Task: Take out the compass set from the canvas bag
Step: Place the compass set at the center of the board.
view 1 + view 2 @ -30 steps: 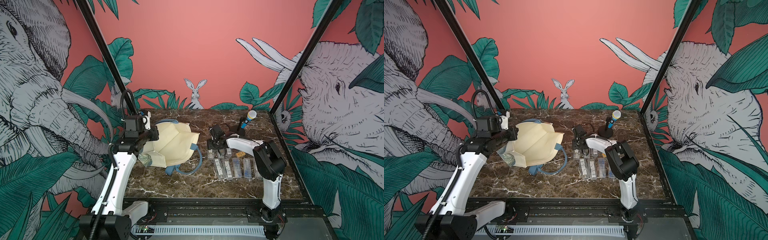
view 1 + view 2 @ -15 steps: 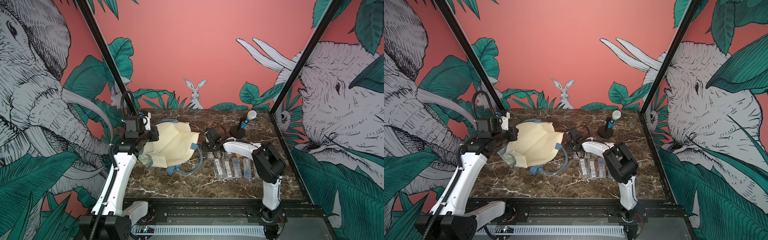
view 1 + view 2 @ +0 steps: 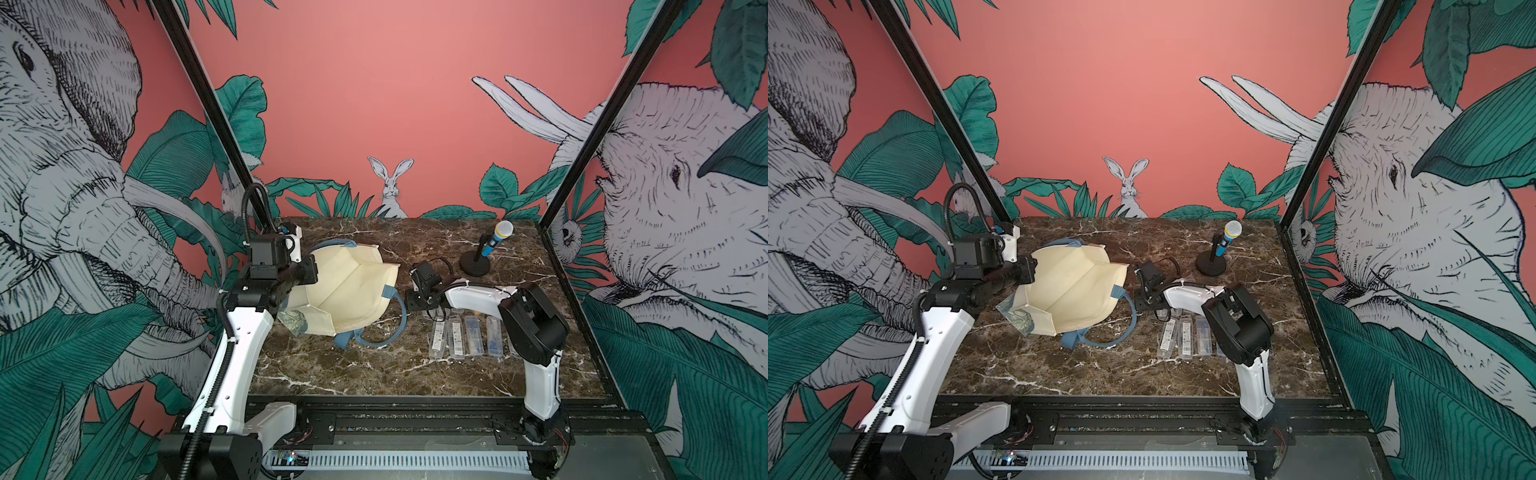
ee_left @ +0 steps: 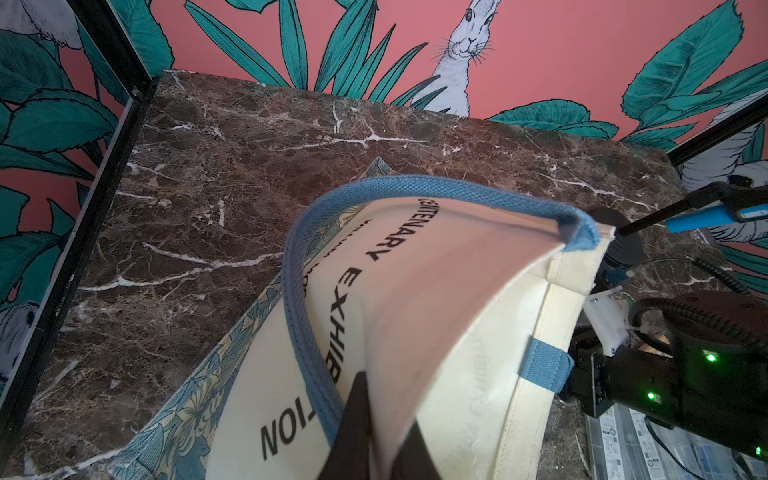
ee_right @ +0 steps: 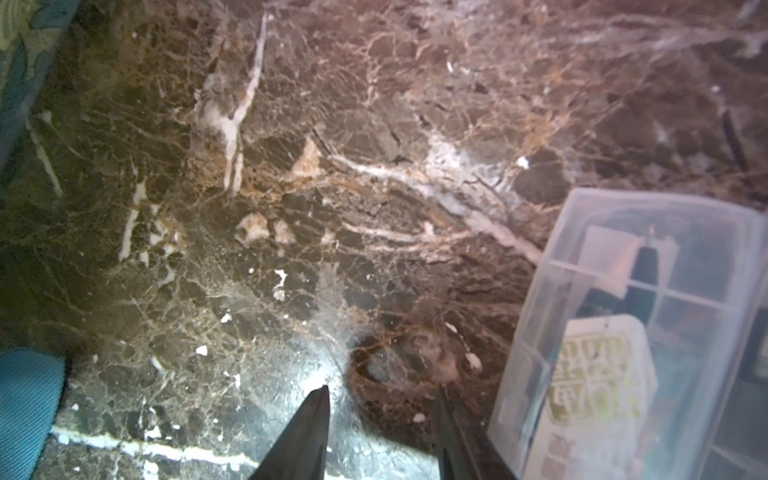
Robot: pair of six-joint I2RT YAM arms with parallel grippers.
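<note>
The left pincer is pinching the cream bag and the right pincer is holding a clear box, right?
No. The right pincer holds nothing: the right wrist view shows it open over the bare table, the clear box beside it. The left pincer does pinch the canvas bag.

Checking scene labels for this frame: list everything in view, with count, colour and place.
table: one, dark brown marble with white veins, under everything.
canvas bag: one, cream with dusty-blue handles and a teal leaf print outside, on the table's left part, cream inside showing.
clear plastic cases: at least four, see-through with white labels, in a row on the right part, partly hidden by the right arm.
microphone: one, blue grip with a pale head, on a black round stand at the far right.
walls: pink, with green leaves and grey animals, around the table.
left pincer: one, black, shut on the canvas bag's edge.
right pincer: one, black, open and empty, low over the table between bag and cases.
</note>
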